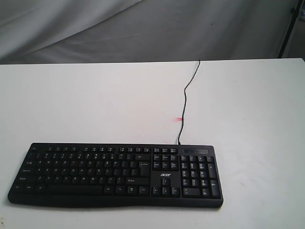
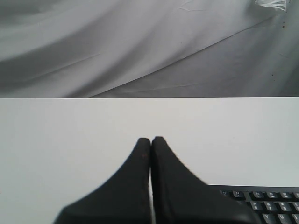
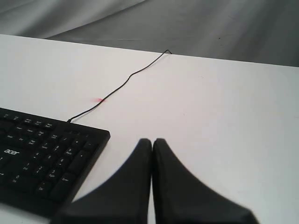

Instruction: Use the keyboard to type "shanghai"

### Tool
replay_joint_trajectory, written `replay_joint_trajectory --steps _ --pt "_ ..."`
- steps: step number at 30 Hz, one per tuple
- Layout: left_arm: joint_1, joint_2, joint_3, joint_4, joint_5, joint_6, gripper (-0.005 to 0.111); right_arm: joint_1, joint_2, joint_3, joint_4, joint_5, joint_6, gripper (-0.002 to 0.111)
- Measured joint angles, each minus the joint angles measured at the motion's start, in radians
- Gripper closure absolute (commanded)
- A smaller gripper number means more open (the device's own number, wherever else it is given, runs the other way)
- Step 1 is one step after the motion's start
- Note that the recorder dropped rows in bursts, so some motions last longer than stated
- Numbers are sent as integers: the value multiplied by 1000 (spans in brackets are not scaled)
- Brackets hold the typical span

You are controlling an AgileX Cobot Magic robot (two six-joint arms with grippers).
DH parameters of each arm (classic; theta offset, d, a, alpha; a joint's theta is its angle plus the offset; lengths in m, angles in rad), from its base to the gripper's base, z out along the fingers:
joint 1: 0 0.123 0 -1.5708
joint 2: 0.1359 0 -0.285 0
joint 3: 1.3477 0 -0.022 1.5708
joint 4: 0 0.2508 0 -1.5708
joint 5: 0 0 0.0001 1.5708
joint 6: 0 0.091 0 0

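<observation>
Desk (image 1: 95, 95): white and flat, filling most of the exterior view; a grey cloth (image 1: 143, 28) hangs behind its far edge.
Keyboard (image 1: 116, 174): black and full-size, lying flat on the near part of the desk, left of the middle in the exterior view; its long edge runs roughly parallel to the desk's near edge; the number pad (image 1: 199, 174) sits at its right end; a small white acer logo (image 1: 165, 174) sits above the arrow keys.
Left hand (image 2: 151, 140): clenched, its two black fingers (image 2: 135, 177) pressed together at the tips and gripping nothing; it points over bare desk towards the cloth; a corner of the keyboard shows just beside it, partly hidden behind one finger; they do not touch.
Right hand (image 3: 152, 141): clenched the same way, fingertips together and gripping nothing; it sits over bare desk, off the number-pad end of the keyboard; that end lies near the hand but apart from the fingertips.
Cable (image 1: 186, 93): thin and black, leaving the keyboard's far edge near the number pad; it winds across the desk to the far edge.
Red mark (image 1: 178, 119): a small red spot on the desk, right at the cable, a little beyond the keyboard.
</observation>
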Motion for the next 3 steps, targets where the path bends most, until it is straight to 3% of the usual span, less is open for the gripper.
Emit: replay_joint_trajectory --steps 3 --pt "0 0 0 0 0 0 106 0 0 0 0 0 0 108"
